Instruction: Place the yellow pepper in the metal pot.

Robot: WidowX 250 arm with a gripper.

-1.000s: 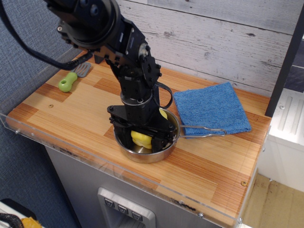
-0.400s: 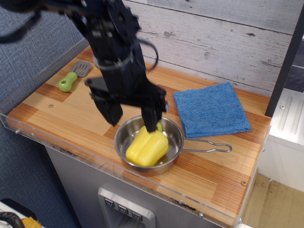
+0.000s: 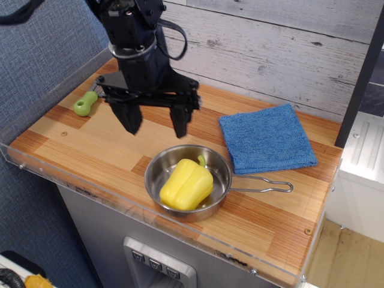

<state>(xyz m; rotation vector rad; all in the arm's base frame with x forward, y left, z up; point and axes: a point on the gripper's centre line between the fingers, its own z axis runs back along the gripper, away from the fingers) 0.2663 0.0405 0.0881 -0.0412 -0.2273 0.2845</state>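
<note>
Below and right of the end effector: we find the yellow pepper [image 3: 186, 183], lying in the lower centre of the frame while the end effector [image 3: 155, 122] hangs in the upper left-centre, clear of it.
Pepper's place: we see it resting inside the metal pot [image 3: 157, 170], filling much of the bowl, with nothing gripping it.
Pepper's long axis: we read it as running from lower left to upper right, its green stem tip toward the pot's far rim.
Pot's handle: we see the wire loop reaching to the right along the surface [image 3: 264, 216], its base just below the blue cloth [image 3: 267, 138].
End effector state: we see its two fingers spread wide with nothing between them, pointing down at bare wood left of and behind the pot.
Nearer arm: we have only the one arm, and it stands apart from both pepper and pot.
Also in view: we note the green-handled spatula [image 3: 86, 104] at the far left, partly hidden by the arm.
Change from earlier: we see that a moment ago the fingers straddled the pot with one tip by the pepper; now the arm has risen and drawn back to the upper left, and the pepper has kept its place.
Task standing: we judge the placing done, with only the retreat left.
</note>
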